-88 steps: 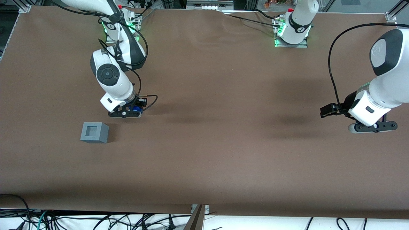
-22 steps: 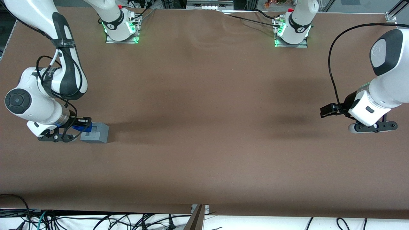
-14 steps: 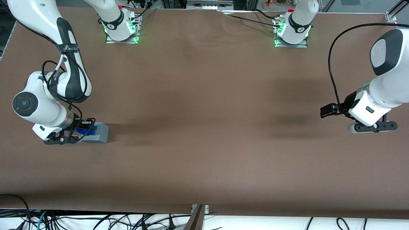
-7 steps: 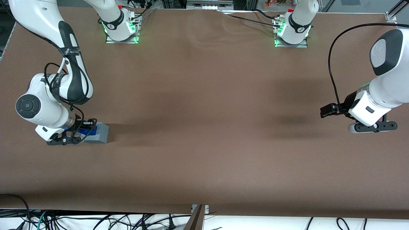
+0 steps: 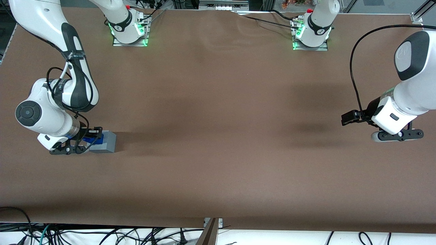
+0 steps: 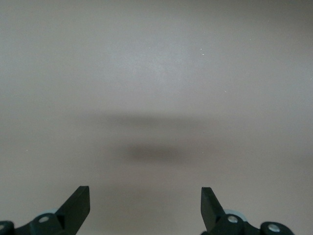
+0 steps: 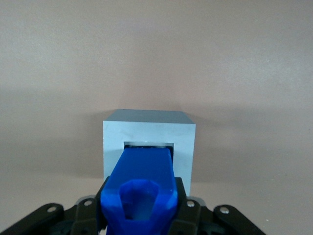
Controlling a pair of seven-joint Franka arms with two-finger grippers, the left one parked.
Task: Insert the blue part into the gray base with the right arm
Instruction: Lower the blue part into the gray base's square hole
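Base [image 5: 105, 143] sits near the tabletop's edge at the working arm's end, a gray cube with our right arm [image 5: 51, 112] bent down over it. Our gripper [image 5: 83, 143] hangs just above the base's top and is clamped on the blue part [image 5: 91, 139], which the wrist view shows pinched between the black fingers [image 7: 188, 215].

Over the last second and a half we have carried the part sideways from beside the base to directly over it, and in the last half second the arm has hardly shifted. We read that as the end of the approach and the start of the insertion.

From the wrist view, the part [image 7: 142, 183] has its leading end at the mouth of the square recess in the base [image 7: 149, 147], with a thin dark gap showing along the recess rim. We cannot tell how deep it has gone in, if at all.

We judge the task nearly done: what remains is a straight push down, then letting go. A slight tilt could jam the part on the rim.
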